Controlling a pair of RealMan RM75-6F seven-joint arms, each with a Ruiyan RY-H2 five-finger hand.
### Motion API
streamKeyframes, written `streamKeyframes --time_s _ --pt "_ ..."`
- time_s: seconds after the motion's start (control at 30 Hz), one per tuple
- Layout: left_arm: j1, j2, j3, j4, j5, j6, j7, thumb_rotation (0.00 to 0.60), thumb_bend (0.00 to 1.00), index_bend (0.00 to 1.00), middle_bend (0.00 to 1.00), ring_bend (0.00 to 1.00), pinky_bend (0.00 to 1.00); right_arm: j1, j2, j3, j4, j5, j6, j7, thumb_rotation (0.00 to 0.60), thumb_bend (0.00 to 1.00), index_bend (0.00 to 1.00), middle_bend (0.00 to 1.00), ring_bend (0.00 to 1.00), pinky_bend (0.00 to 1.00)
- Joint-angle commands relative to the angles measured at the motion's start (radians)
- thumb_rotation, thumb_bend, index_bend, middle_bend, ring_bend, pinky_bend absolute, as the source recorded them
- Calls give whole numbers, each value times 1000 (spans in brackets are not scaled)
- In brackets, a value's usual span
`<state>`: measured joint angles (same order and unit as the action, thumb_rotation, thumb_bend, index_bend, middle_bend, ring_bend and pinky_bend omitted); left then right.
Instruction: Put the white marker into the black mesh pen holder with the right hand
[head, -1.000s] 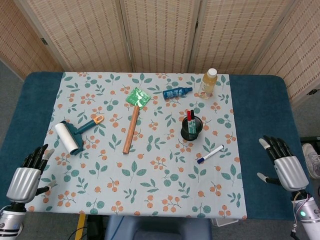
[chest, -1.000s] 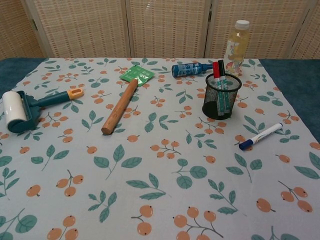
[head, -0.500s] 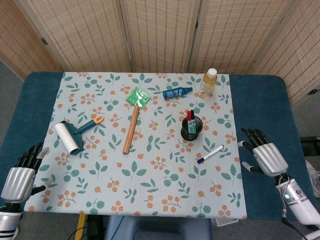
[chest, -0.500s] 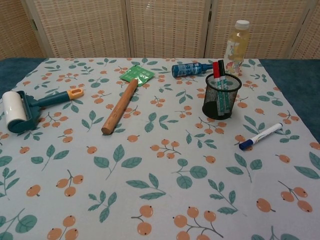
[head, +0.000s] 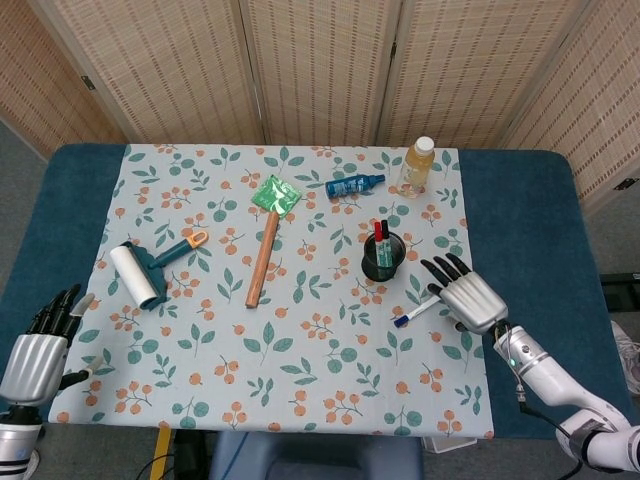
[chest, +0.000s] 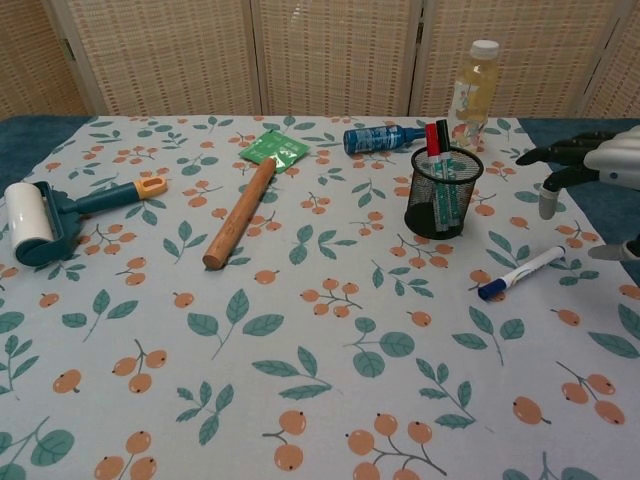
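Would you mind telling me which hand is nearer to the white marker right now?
The right hand is nearer: it hovers open just above the white marker. The left hand sits at the table's far left edge, well away.

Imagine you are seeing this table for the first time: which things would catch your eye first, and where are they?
The eye goes first to the right robot hand, fingers spread, hovering over the cloth's right edge just above the white marker. Next comes the black mesh pen holder close to the marker's left, with a red and a black marker standing in it. On the far left lies a lint roller, and a long wooden stick lies mid-table.
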<state>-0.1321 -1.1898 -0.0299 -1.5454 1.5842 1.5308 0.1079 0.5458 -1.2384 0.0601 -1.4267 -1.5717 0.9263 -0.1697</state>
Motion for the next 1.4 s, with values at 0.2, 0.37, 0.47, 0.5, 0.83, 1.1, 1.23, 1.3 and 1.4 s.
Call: streamKeyframes --time_s 0.2,0.37,0.47,0.5,0.83,1.1,1.23,1.3,1.4 --pt "5 8 -2 -4 5 12 -12 600 206 0 0 0 205 30 -126 -18 157 7 -8 70 600 271 403 37 0 0" --pt "8 15 3 -6 21 23 -31 600 206 0 0 0 205 48 -183 -25 235 0 -9 148 600 281 445 52 0 0" --pt "11 17 2 -7 22 30 -35 600 206 0 0 0 205 61 -201 -27 262 1 -17 166 600 284 456 58 0 0" --pt "12 19 1 -8 22 31 -36 600 206 0 0 0 205 64 -206 -27 268 2 -20 167 600 284 456 58 0 0" --pt "16 24 1 -10 27 39 -41 600 206 0 0 0 205 83 -230 -34 301 33 -52 159 600 286 457 58 0 0" --pt "17 24 1 -10 29 38 -39 600 205 0 0 0 205 92 -248 -42 332 45 -63 172 600 289 459 58 0 0" --pt "19 26 2 -12 32 41 -41 600 206 0 0 0 205 96 -258 -44 350 51 -70 182 600 290 465 58 0 0" --pt "19 27 3 -12 35 43 -43 600 206 0 0 0 205 99 -264 -44 358 51 -70 186 600 293 474 60 0 0" --pt "20 27 3 -11 37 44 -47 600 206 0 0 0 205 103 -273 -44 370 52 -67 188 600 296 509 74 0 0"
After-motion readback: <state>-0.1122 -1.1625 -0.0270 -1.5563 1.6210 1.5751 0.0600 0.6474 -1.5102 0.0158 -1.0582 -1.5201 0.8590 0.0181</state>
